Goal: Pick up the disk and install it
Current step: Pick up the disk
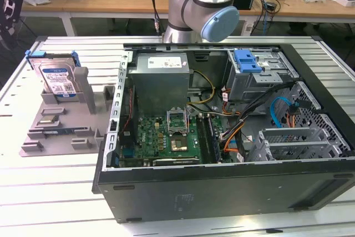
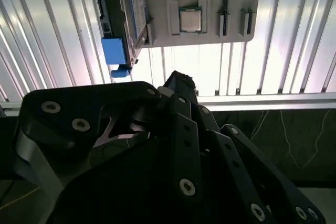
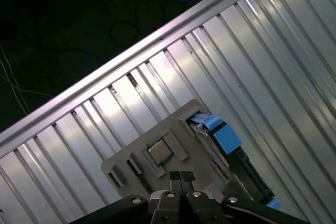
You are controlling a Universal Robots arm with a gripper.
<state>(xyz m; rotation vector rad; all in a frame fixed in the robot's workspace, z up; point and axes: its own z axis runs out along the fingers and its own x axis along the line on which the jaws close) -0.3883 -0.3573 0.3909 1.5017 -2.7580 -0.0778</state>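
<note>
My black linkage gripper (image 3: 181,177) hovers closed and empty above the grey plastic stand (image 1: 61,129). The silver, blue-framed disk (image 1: 56,77) stands there untouched, so the pickup has not begun. Grasping it needs my jaws parted.

label (image 1: 59,79) on the disk (image 1: 49,64), sticker (image 1: 166,61) on power supply (image 1: 161,84), print unreadable
</note>
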